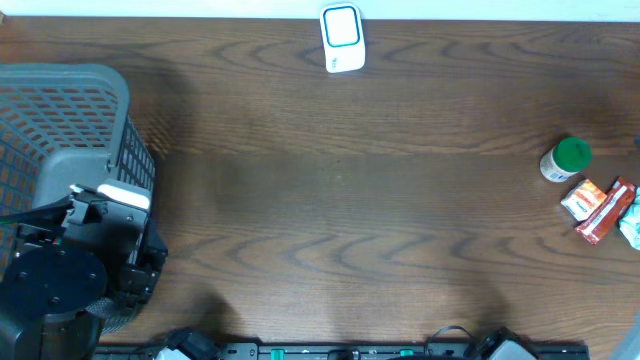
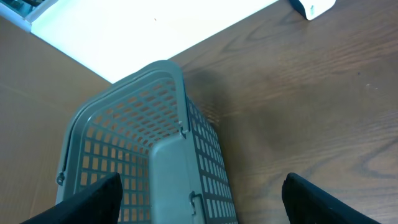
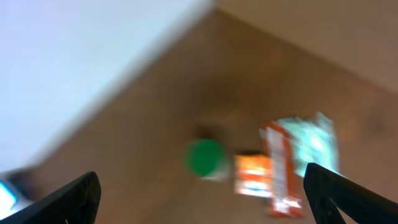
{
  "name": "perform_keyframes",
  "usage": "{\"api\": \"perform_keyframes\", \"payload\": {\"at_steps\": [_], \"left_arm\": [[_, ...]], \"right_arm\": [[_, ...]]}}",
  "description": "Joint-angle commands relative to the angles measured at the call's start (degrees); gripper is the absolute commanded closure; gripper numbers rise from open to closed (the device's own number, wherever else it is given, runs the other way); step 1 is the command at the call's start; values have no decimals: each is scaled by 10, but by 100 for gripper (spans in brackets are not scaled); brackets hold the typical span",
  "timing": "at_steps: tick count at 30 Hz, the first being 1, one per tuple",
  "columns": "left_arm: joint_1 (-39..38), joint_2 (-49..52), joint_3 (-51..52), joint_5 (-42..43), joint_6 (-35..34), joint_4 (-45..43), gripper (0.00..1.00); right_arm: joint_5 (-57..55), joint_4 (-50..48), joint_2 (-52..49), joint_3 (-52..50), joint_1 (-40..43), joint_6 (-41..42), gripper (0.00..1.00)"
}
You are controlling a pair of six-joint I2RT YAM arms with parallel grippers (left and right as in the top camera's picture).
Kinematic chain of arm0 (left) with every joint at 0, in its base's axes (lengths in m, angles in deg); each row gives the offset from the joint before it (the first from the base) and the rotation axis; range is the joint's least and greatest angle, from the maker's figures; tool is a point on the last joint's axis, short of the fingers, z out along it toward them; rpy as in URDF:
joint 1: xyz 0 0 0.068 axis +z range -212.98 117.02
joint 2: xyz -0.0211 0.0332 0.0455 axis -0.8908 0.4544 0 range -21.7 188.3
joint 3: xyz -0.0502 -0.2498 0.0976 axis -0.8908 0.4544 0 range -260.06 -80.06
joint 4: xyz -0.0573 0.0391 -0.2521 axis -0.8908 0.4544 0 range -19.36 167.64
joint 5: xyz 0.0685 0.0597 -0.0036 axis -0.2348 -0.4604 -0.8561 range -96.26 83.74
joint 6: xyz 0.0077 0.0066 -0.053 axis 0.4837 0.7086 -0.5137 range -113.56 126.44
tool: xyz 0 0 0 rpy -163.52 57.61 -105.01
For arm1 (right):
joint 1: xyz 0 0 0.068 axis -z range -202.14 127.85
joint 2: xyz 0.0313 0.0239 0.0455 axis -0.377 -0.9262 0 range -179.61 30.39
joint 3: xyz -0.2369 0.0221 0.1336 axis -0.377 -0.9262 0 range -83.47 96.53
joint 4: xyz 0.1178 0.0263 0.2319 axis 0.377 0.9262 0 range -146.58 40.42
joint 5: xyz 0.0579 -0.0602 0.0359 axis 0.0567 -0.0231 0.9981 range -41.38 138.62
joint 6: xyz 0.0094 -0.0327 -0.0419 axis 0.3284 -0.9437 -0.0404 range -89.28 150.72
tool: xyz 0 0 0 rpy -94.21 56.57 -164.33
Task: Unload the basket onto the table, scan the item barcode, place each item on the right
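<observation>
While both arms hang above it, the dark wood-grain tabletop (image 1: 330, 200) runs wide, with a pale surface (image 2: 124, 31) past its far rim.
The left fingers (image 2: 99, 198) stand apart over the grey basket (image 1: 70, 130) at the left end. A green-capped bottle (image 1: 566, 160), orange packet (image 1: 582, 199), red packet (image 1: 606, 211) and teal packet (image 1: 632, 228) cluster at the right edge, well apart from the white scanner (image 1: 342, 38) at the far edge. The right fingers (image 3: 68, 202) stand apart above them.
</observation>
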Motion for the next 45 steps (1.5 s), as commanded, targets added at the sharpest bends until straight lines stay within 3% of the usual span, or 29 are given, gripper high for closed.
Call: {"api": "perform_keyframes", "payload": {"at_steps": [1, 4, 9, 13, 16, 23, 25, 29, 38, 45], "left_arm": [[0, -3, -1, -5, 1, 0, 18], [0, -3, -1, -5, 1, 0, 18], [0, -3, -1, -5, 1, 0, 18], [0, -3, -1, -5, 1, 0, 18], [0, -3, -1, -5, 1, 0, 18], [0, -3, -1, -5, 1, 0, 18], [0, -3, -1, -5, 1, 0, 18], [0, -3, -1, -5, 1, 0, 18], [0, -3, -1, -5, 1, 0, 18], [0, -3, -1, -5, 1, 0, 18]], "right_arm": [[182, 38, 95, 0, -12, -8, 1], [238, 86, 176, 0, -26, -30, 1], [299, 155, 288, 0, -95, -148, 1], [229, 221, 349, 0, -181, -216, 1], [170, 276, 378, 0, -228, -220, 1], [91, 366, 393, 0, -246, -219, 1], [67, 375, 393, -1, -246, -258, 1], [49, 363, 398, -1, -243, -327, 1], [42, 282, 516, -12, -266, -327, 1], [38, 98, 642, -89, -326, -301, 1]]}}
